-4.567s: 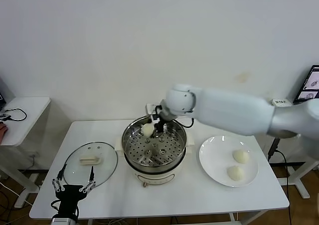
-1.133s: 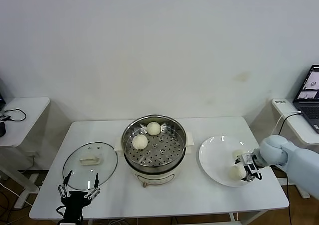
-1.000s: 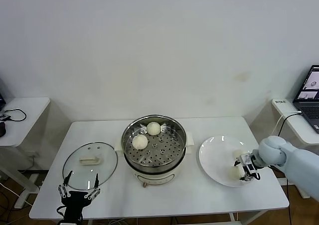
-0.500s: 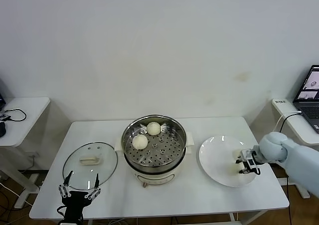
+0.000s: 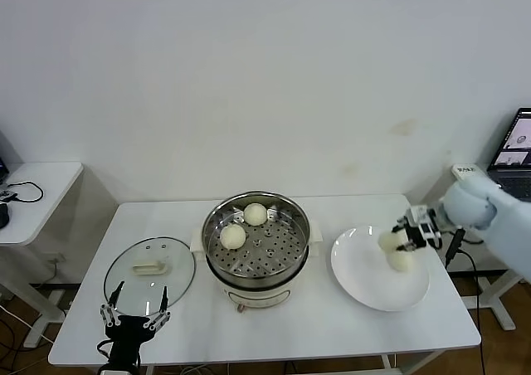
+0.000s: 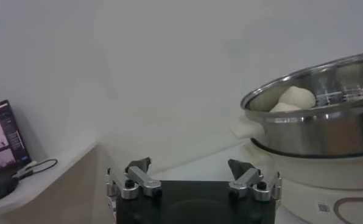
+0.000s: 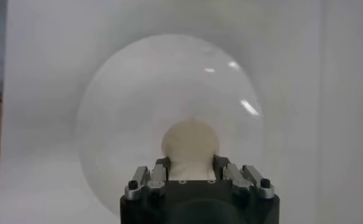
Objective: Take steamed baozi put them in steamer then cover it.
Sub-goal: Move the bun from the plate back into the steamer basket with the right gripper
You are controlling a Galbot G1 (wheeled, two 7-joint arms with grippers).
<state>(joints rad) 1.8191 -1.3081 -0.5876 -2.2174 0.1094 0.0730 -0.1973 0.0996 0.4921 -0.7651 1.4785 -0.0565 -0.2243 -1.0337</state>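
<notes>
Above the far right part of the white plate (image 5: 365, 288), the right gripper (image 5: 401, 236) hangs clear of the surface with its fingers pinched on one steamed baozi (image 5: 389, 241) (the right wrist view shows the bun (image 7: 190, 143) seated squarely between the two pads). A second bun (image 5: 401, 260) lies on the plate just beneath and slightly nearer than the carried one; the two look close, and contact cannot be ruled out from the head view.

Step in hand, by my judgement: transfer of the third bun from plate to steamer (image 5: 257, 242). Two buns (image 5: 233, 236) (image 5: 255, 214) already sit on the perforated floor, toward its far left portion. The near and right portions of the floor are bare.

Next move calls for carrying the bun leftward over the steel rim, high enough to clear it, then lowering onto a bare patch of floor before the fingers part.

The left gripper (image 6: 192, 175) waits well above the near left table edge, fingers spread and holding nothing, just nearer than the glass lid (image 5: 150, 274), which lies flat on the table left of the steamer. Covering is not yet due.
</notes>
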